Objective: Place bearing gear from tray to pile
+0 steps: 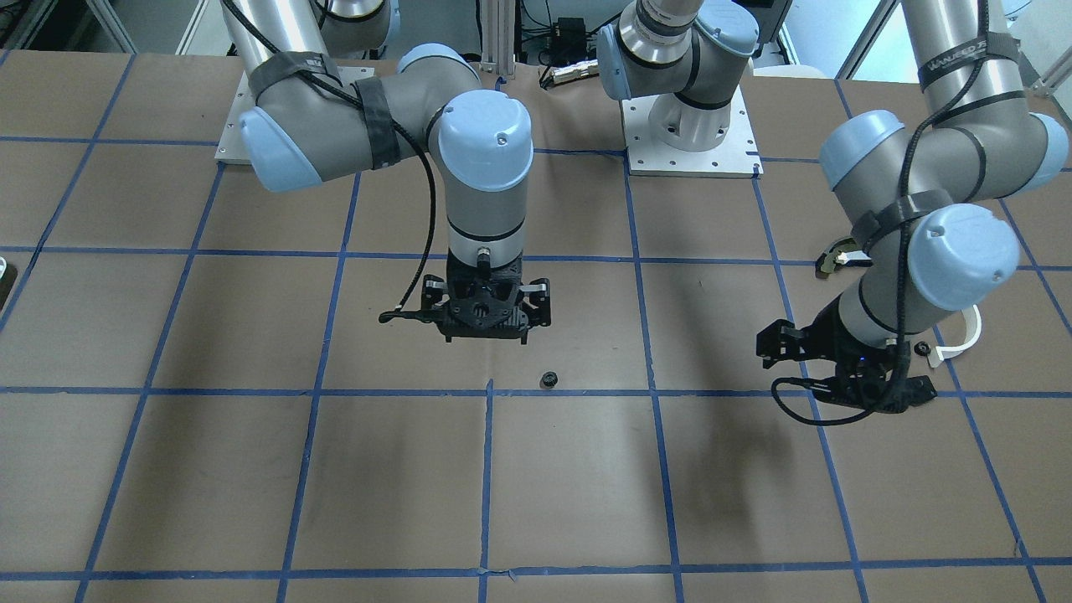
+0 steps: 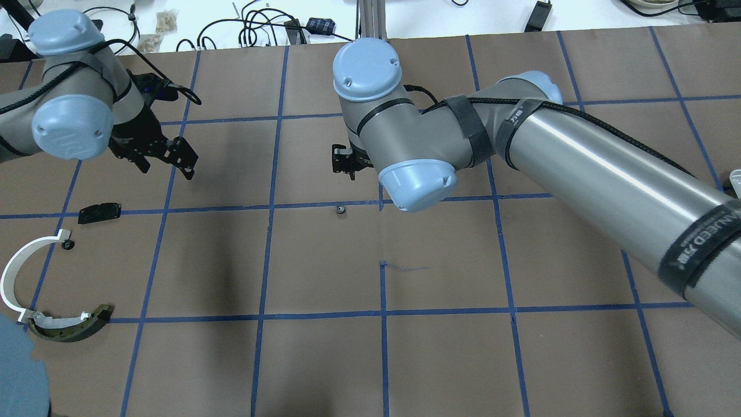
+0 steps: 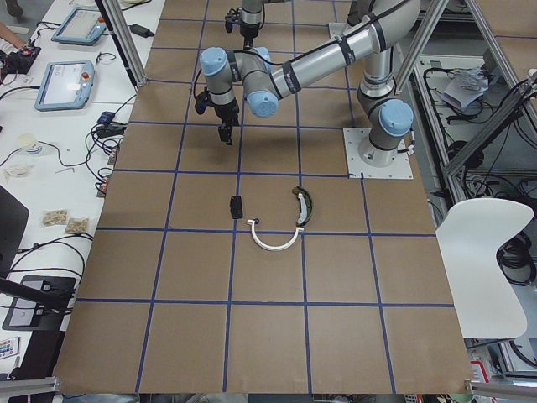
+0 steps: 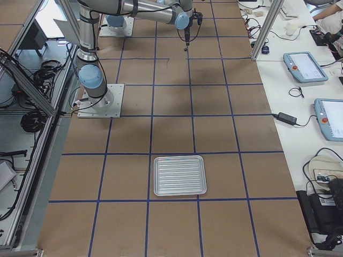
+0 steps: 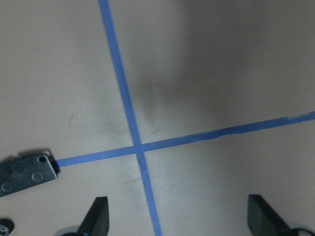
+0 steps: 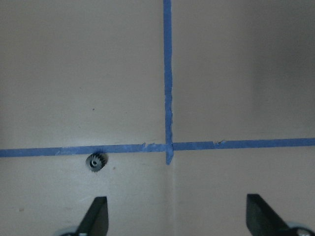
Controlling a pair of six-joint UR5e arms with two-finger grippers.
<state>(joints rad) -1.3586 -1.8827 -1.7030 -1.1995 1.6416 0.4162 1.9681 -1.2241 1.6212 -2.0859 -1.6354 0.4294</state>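
Right gripper (image 6: 179,216) first: its jaws stand wide, the two dark fingertips (image 6: 98,216) poking up at the bottom corners of the wrist view with nothing but bare brown paper between them. The bearing gear (image 6: 97,161), a tiny black toothed wheel, sits flat on the table (image 2: 324,359) just ahead of the view's left-hand fingertip, out in front of the jaws rather than between them and tucked right under the blue tape line (image 6: 74,150), left of where the tape lines cross. From overhead, the gear lies on that line just on the robot's side of the gripper, apart from it, with the gripper hanging above the table and pointing down. Moving out to the left gripper (image 5: 179,216): it hangs above the paper with its jaws wide too and nothing in them, over a tape crossing. At the lower left edge of its wrist view, the corner of the black plate (image 5: 24,172) shows beside a second small gear (image 5: 5,227). That is the near side of the pile (image 2: 52,278), which takes in the black plate, then the white half-ring arc (image 2: 11,272) with the second gear just beside its upper tip, then the olive-black curved piece (image 2: 72,324) touching the arc's lower end. The ribbed metal tray (image 4: 180,157) lies at the far right end of the table, well apart from the gear and both grippers.
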